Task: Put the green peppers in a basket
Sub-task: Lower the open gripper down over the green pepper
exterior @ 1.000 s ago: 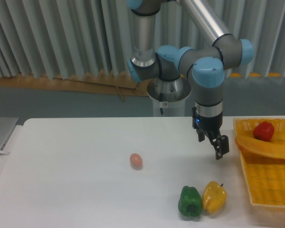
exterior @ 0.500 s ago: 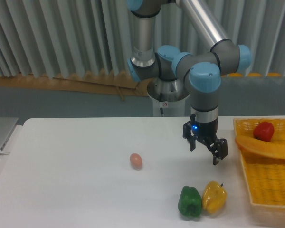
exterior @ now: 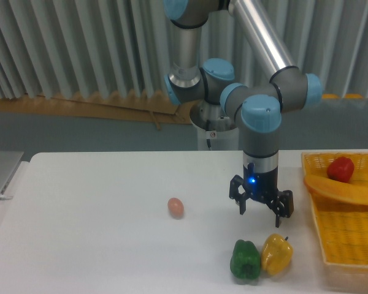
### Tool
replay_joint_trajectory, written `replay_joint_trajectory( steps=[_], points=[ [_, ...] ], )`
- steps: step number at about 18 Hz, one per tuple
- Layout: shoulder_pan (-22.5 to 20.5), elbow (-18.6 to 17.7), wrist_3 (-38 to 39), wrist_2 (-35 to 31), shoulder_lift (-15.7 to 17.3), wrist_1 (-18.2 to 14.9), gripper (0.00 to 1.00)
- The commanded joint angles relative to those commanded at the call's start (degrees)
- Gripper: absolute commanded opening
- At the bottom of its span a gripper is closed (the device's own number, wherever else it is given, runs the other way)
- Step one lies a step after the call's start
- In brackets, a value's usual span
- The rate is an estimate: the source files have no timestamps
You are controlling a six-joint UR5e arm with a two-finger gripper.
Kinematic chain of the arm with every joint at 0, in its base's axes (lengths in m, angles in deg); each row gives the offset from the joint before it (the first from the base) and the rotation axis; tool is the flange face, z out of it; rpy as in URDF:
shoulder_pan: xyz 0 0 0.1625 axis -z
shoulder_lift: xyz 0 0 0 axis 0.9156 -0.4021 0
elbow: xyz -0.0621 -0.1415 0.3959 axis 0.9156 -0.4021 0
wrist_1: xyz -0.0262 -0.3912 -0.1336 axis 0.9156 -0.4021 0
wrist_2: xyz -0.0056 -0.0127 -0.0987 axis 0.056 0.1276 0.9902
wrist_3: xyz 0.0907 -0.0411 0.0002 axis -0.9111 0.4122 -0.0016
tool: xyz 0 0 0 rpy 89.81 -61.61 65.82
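Observation:
The glossy dark green bell pepper [exterior: 245,260] sits on the white table near the front edge, touching the yellow bell pepper [exterior: 276,253] on its right. My gripper [exterior: 262,208] hangs open and empty above and just behind the two peppers, fingers pointing down. The yellow-orange mesh basket [exterior: 346,239] stands at the right edge of the table, to the right of the peppers, with a red pepper [exterior: 341,169] in its far end.
A small pinkish egg-shaped object [exterior: 176,207] lies on the table to the left of the gripper. A grey tray edge [exterior: 0,174] shows at the far left. The robot's base [exterior: 218,125] stands behind the table.
The gripper has moved left and down toward the peppers and has turned about its vertical axis, so both open fingers now show side by side.

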Motion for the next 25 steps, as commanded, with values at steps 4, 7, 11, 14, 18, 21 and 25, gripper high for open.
replay_joint_trajectory(
  steps=[4, 7, 11, 14, 18, 21, 25],
  points=[
    [2.63, 1.85, 1.31, 0.0, -3.25, 1.22, 1.0],
    [3.69, 2.03, 4.31, -0.26, -4.05, 3.16, 1.0],
    [3.69, 2.55, 4.31, -0.26, -5.1, 3.25, 1.0],
    [3.43, 2.38, 5.36, -0.44, -4.93, 3.25, 1.0],
    [2.99, 2.11, 5.98, -0.7, -4.75, 3.25, 1.0],
    [2.99, 2.73, 6.06, -1.75, -6.07, 3.43, 1.0],
    [3.25, 3.43, 5.89, -1.93, -7.39, 3.52, 1.0]
  ],
)
